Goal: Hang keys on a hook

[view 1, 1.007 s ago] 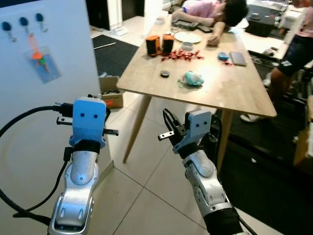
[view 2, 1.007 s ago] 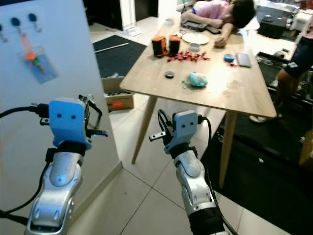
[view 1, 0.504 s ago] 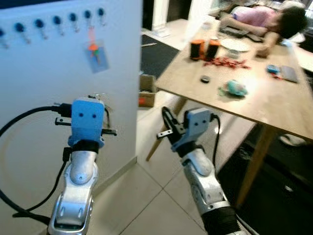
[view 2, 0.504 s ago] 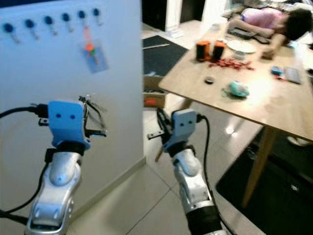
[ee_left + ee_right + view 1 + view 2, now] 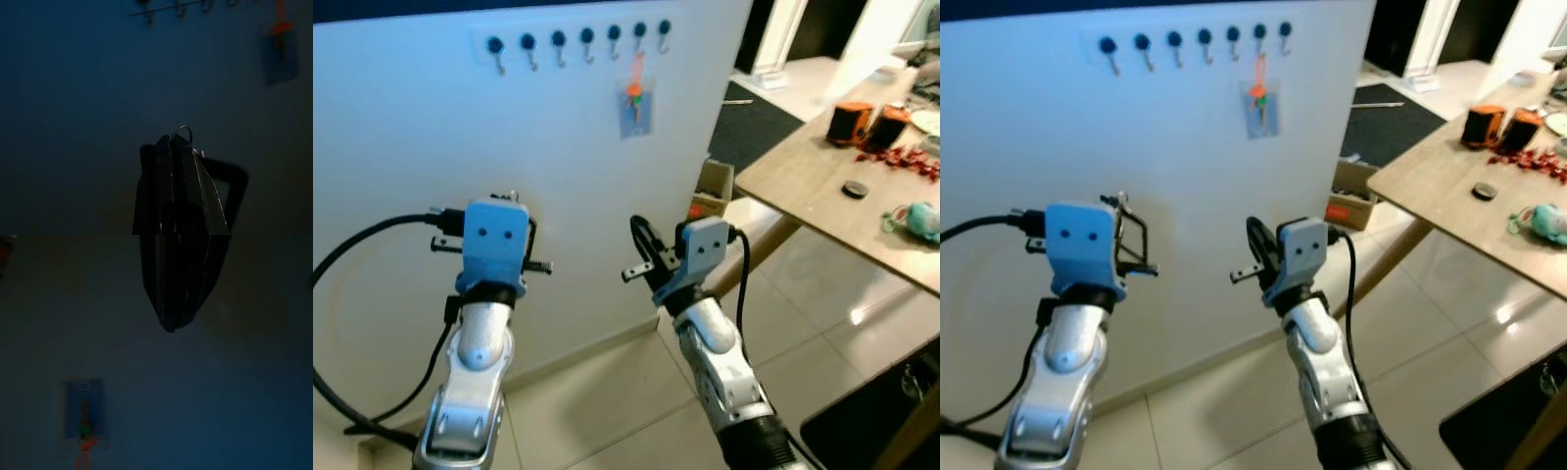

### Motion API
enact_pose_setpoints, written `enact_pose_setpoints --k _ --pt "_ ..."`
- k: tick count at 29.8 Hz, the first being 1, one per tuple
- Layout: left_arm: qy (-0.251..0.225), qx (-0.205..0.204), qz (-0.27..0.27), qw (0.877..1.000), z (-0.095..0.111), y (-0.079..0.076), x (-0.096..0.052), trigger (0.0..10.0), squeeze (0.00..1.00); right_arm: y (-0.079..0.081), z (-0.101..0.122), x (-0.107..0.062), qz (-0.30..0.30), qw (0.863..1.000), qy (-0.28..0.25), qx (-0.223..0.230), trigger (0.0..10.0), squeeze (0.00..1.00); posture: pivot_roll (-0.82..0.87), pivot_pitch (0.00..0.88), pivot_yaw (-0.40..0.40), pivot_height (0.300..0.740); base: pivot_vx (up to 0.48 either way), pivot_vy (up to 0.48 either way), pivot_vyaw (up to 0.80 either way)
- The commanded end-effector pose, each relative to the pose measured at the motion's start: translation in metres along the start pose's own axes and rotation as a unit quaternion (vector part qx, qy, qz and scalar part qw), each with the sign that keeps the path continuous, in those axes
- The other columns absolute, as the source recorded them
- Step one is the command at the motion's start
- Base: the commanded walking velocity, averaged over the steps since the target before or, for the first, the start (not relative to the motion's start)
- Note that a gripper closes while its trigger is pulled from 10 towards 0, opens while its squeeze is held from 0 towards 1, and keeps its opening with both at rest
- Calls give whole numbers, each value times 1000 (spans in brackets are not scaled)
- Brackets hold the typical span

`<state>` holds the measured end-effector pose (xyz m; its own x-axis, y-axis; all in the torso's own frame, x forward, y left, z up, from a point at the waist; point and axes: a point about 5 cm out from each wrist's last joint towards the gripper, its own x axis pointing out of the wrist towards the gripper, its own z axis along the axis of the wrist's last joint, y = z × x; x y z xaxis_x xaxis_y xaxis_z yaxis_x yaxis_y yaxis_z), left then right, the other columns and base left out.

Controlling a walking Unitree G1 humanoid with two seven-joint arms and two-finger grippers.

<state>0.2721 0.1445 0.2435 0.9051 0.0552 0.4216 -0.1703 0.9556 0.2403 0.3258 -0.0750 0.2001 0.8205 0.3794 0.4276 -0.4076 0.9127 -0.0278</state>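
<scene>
White wall panel (image 5: 431,127) ahead, row of hooks (image 5: 587,41) along its top edge, one already carrying an orange-tagged card (image 5: 635,103). Left gripper (image 5: 177,143) jaws pressed together, pinching the key ring (image 5: 183,130): thin stiff wire, light, probably slippery; pinch near its base so the loop stays free. Right gripper (image 5: 171,323) jaws closed, empty.

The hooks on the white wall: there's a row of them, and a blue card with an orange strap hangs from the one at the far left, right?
Not the far left. The blue card hangs near the right end of the hooks, from the second one from the right, as the left eye view shows.
</scene>
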Motion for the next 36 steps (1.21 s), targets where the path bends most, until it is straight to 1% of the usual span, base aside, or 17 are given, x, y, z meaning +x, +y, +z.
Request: enact_pose_setpoints --k 1,19,22,30,33,36 --pt "1 3 2 1000 -1 0 -1 10000 0 5 -4 -2 7 1000 5 1 10000 0 258 140 -50 740 0 0 800" --pt "-1 6 -7 1000 -1 -2 0 10000 0 4 -5 -3 -1 1000 6 3 10000 0 255 135 -43 740 0 0 800" --pt "-1 6 -8 1000 -1 -2 0 10000 0 3 -5 -3 -3 1000 7 4 10000 0 255 141 -40 740 0 0 513" --pt "0 7 -12 1000 -1 -3 0 10000 0 2 -6 -3 -11 1000 9 18 10000 0 257 142 -39 740 0 0 0" --pt "-11 -1 -10 1000 -2 -4 1 10000 0 -1 -3 -3 -14 1000 3 6 10000 0 222 119 -26 740 0 0 0" --pt "-14 -2 -13 1000 -2 -5 2 10000 0 -3 -2 -3 -16 1000 -1 0 10000 0 222 119 -26 740 0 0 0"
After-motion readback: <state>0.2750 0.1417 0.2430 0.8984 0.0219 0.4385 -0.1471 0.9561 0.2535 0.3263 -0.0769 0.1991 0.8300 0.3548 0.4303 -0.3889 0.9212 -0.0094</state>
